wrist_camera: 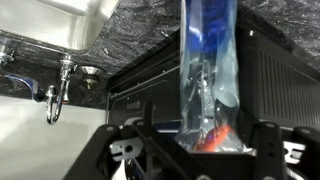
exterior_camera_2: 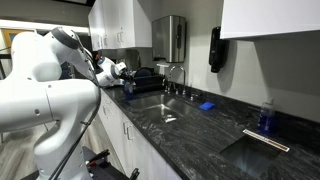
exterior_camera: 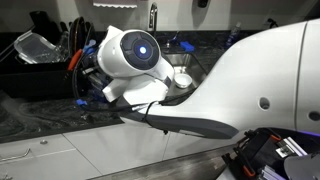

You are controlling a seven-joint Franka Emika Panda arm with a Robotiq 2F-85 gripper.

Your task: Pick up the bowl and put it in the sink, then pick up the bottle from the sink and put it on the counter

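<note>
My gripper (wrist_camera: 205, 150) is opening around the clear plastic bottle (wrist_camera: 208, 80) with blue liquid in it, which stands up between the fingers in the wrist view. In an exterior view the gripper (exterior_camera_2: 122, 78) is around the bottle (exterior_camera_2: 129, 87) at the far end of the stainless sink (exterior_camera_2: 160, 104), over the black marbled counter (exterior_camera_2: 200, 132). The sink (wrist_camera: 70, 25) and its chrome faucet (wrist_camera: 58, 88) show at the left of the wrist view. My arm blocks most of the sink in an exterior view, but I can make out the white bowl in it.
A black dish rack (exterior_camera_2: 146, 74) stands behind the gripper. A large clear plastic container (exterior_camera: 35, 45) sits on it. A small flat blue object (exterior_camera_2: 207, 105) and a blue soap bottle (exterior_camera_2: 266, 118) are on the counter. A steel dispenser (exterior_camera_2: 170, 40) hangs on the wall.
</note>
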